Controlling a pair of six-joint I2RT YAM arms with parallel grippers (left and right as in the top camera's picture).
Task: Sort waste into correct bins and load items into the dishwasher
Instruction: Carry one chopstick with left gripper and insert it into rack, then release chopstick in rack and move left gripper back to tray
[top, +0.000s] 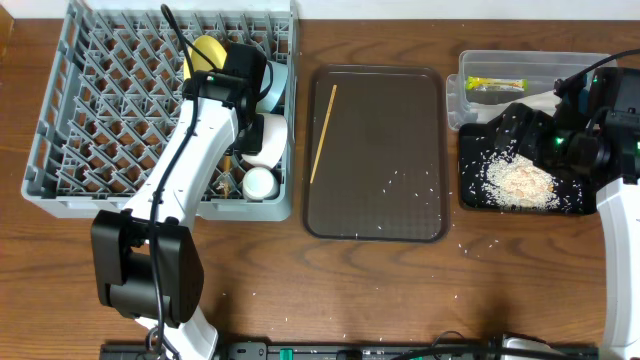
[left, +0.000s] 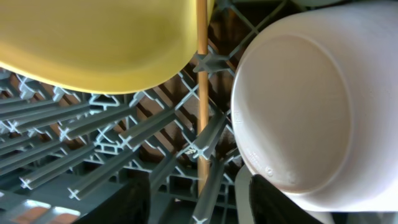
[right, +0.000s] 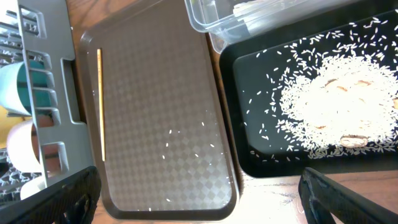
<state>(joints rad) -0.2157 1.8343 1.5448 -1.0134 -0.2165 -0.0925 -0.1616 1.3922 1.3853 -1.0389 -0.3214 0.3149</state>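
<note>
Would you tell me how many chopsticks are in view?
2. One chopstick lies on the brown tray; the other chopstick stands in the dish rack between the yellow plate and a white bowl. More may be hidden.

- Left arm (top: 190, 150), left of the brown tray (top: 375, 150): rounded white links, black joint housings, a boxy black lower segment.
- A thin black cable (top: 180, 45) loops off its wrist.
- Right arm (top: 622, 205), right of the tray: white link, black wrist block with small green lights.
- Left fingers (left: 132, 202) and right fingers (right: 53, 199): matte black, blunt-edged.
</note>
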